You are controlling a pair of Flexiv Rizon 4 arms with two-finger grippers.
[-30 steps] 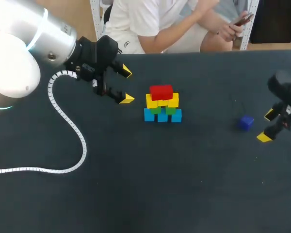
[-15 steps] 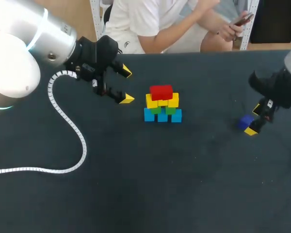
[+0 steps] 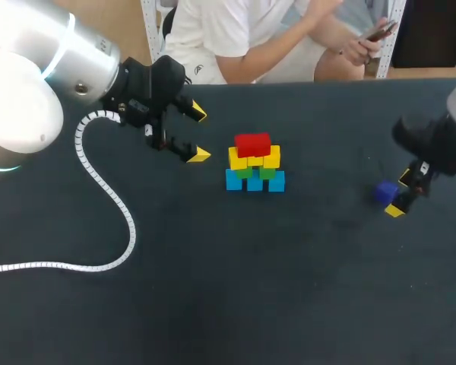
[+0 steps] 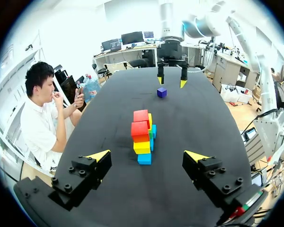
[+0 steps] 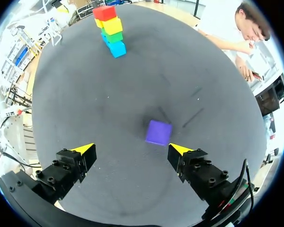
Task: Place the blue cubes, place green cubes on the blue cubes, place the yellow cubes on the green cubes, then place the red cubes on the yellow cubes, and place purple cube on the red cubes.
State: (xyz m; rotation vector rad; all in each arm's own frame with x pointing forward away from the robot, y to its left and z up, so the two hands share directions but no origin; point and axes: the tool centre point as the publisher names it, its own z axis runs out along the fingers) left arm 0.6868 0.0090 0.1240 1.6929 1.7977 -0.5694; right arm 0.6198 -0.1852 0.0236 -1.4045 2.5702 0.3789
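Looking down from the head view first: which step is this?
— I'd judge it the last one. The stack (image 3: 254,163) sits just above the frame's centre on the dark table (image 3: 228,289): blue cubes (image 3: 254,181) at the base, green cubes (image 3: 254,172) on them, then yellow cubes (image 3: 254,159), with red cubes (image 3: 252,144) on top. Only the purple cube (image 3: 385,192) lies loose, at the right of the frame.
And the arms?
— The right gripper (image 3: 400,194) is just beside that cube, fingers apart. The left gripper (image 3: 199,134), upper left of the stack, is also spread and holds nothing.
What does the left wrist view add?
— Its own left gripper (image 4: 147,156) gapes wide, with the stack ahead of it. Beyond the stack is the purple cube, with the right gripper (image 4: 171,82) poised over it.
And the right wrist view?
— The purple cube (image 5: 158,132) lies ahead of the right gripper (image 5: 131,149), nearer one finger than the other, touched by neither. The stack is well beyond.
So the next move?
— Probably centring the fingers on the cube, lowering, closing, then carrying it to the red cubes and setting it down gently so the stack isn't knocked.
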